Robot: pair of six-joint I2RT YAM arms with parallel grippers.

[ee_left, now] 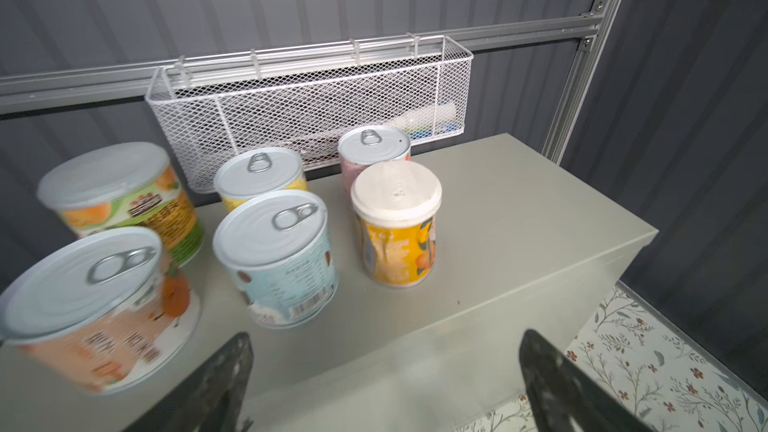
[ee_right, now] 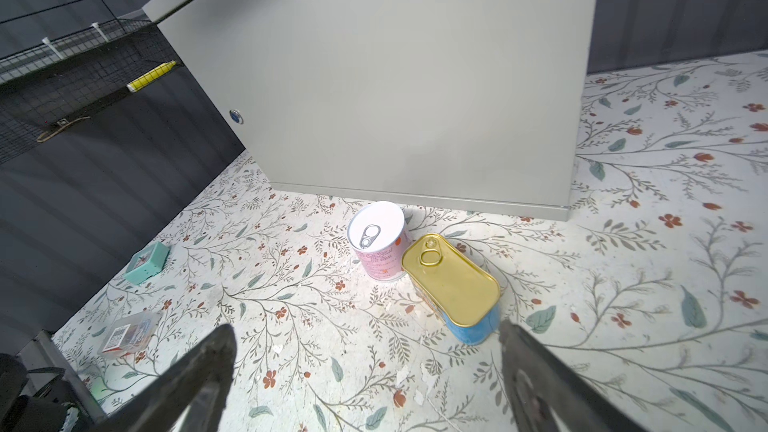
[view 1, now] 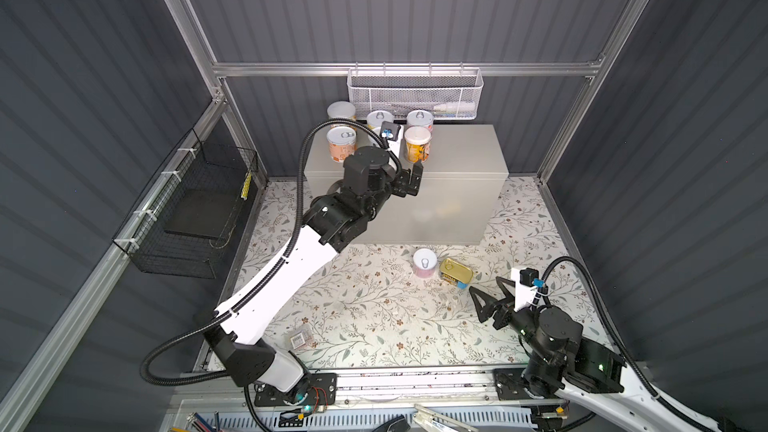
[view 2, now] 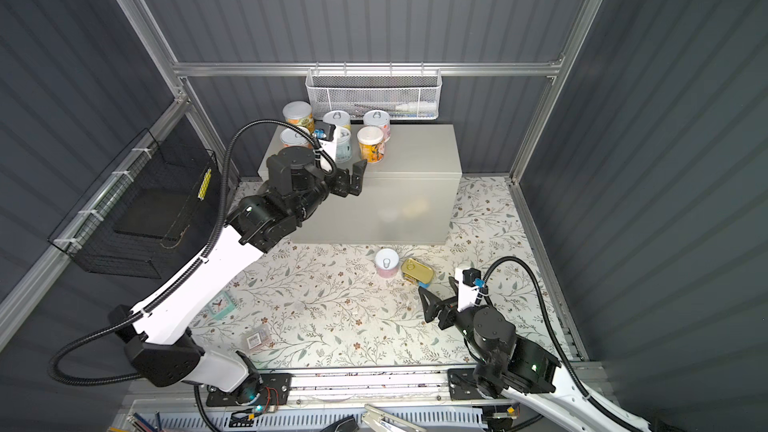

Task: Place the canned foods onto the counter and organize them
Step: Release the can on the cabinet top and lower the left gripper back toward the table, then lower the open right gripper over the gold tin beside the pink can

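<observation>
Lying just ahead of the right tool [ee_right: 365, 328] is the gold tin [ee_right: 453, 280].

Two high overhead views of everything; close wrist views, counter [ee_left: 519, 222] in both

Six cans [ee_left: 276, 255] stand left on the counter [view 1: 465, 151]; before it, a lone can [view 1: 424, 261] stands beside a tin [view 1: 456, 271].

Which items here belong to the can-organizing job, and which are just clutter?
Job: counter; six cans on it; pink can and gold tin down in front.
Lying about: white mesh basket; black wire basket; barcode packet; teal clock.
</observation>
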